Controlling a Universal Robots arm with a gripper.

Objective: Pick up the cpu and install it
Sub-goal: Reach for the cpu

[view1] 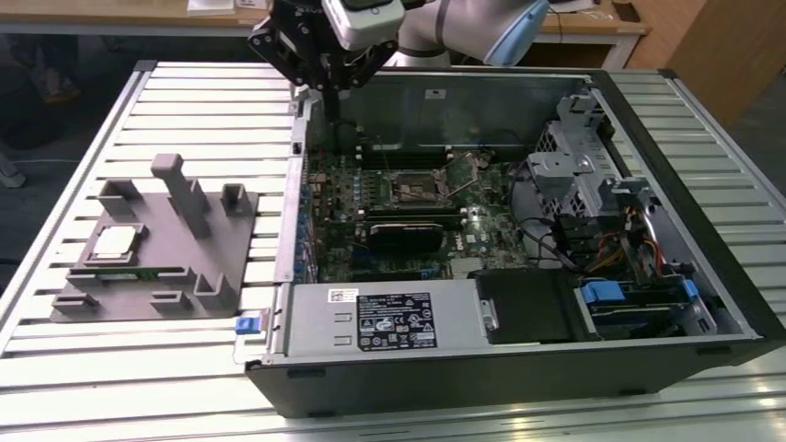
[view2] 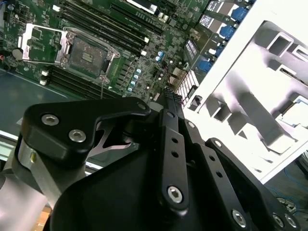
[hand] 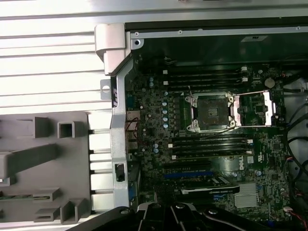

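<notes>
The cpu (view1: 113,242), a small silvery square, lies flat in the grey holder (view1: 154,249) on the table, at the exterior view's left of the open computer case (view1: 516,368). My gripper (view1: 329,87) hangs above the case's far left corner, well apart from the cpu. Its black fingers (view2: 172,98) point down, shut, with nothing between them. On the green motherboard the cpu socket (view1: 411,189) (view2: 86,55) (hand: 211,113) stands open and bare, its metal load plate (hand: 257,109) flipped back.
The case wall (hand: 118,120) rises between the holder (hand: 43,159) and the motherboard. A grey power supply (view1: 393,318) sits at the front of the case and a drive cage (view1: 577,157) with cables at the exterior view's right. The table (view1: 197,101) is slatted metal.
</notes>
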